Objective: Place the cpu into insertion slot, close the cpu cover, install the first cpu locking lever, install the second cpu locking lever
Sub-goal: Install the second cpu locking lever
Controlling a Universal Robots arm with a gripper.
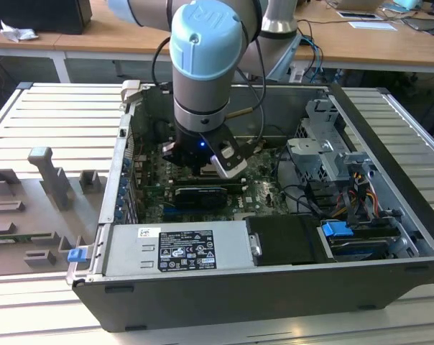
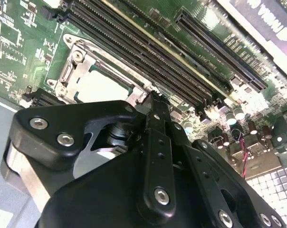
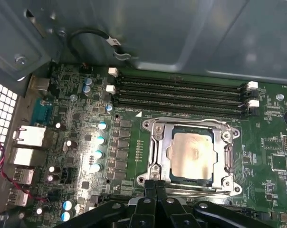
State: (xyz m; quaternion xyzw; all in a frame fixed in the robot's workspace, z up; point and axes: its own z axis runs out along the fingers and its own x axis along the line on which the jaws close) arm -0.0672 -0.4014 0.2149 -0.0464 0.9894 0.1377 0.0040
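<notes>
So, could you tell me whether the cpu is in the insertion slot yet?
In: the cpu lies flat inside the insertion slot, framed by the cpu cover.

Exterior high, oblique; wrist views close, sharing insertion slot (image 3: 193, 159).

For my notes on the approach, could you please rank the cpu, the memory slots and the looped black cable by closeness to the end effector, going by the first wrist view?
1. The cpu, in its socket just beyond the end effector.
2. The memory slots, past the socket.
3. The looped black cable, on the case wall, farthest.
</notes>
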